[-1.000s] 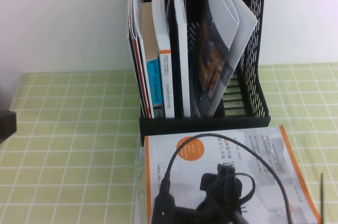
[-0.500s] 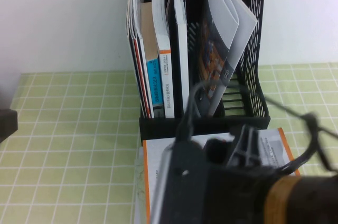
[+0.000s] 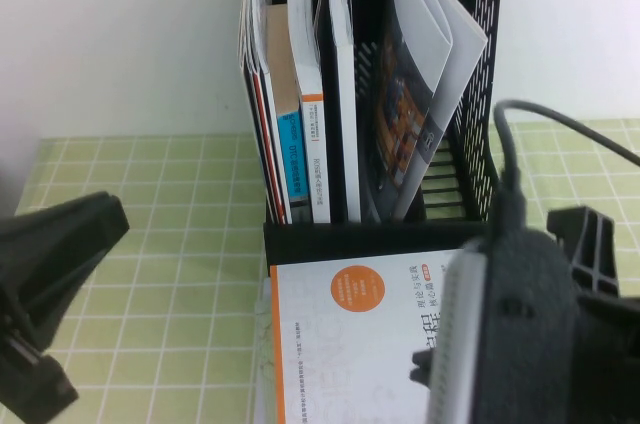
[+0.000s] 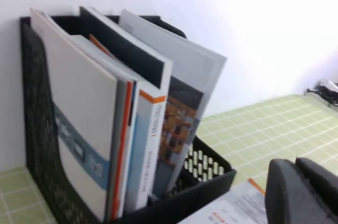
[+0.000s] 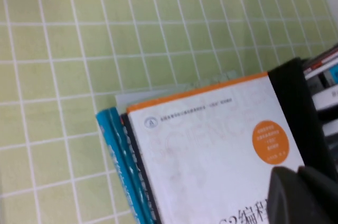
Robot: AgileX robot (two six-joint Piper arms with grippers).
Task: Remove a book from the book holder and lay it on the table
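Your white, orange-edged book (image 3: 350,334) lay flat before the black mesh book holder (image 3: 480,94). Right gripper (image 5: 303,195) hovered above it, left gripper (image 4: 301,189) nearby; finger states unclear. You needed to withdraw upward.

The right arm (image 3: 520,334) looms blurred in the high view, covering the near right part of the white-and-orange book (image 3: 345,334), whose near end is cut off by the frame. The right gripper (image 5: 303,195) and left gripper (image 4: 301,192) show only as dark corner shapes. Spine lettering in the book holder (image 3: 470,229) is too small to read.
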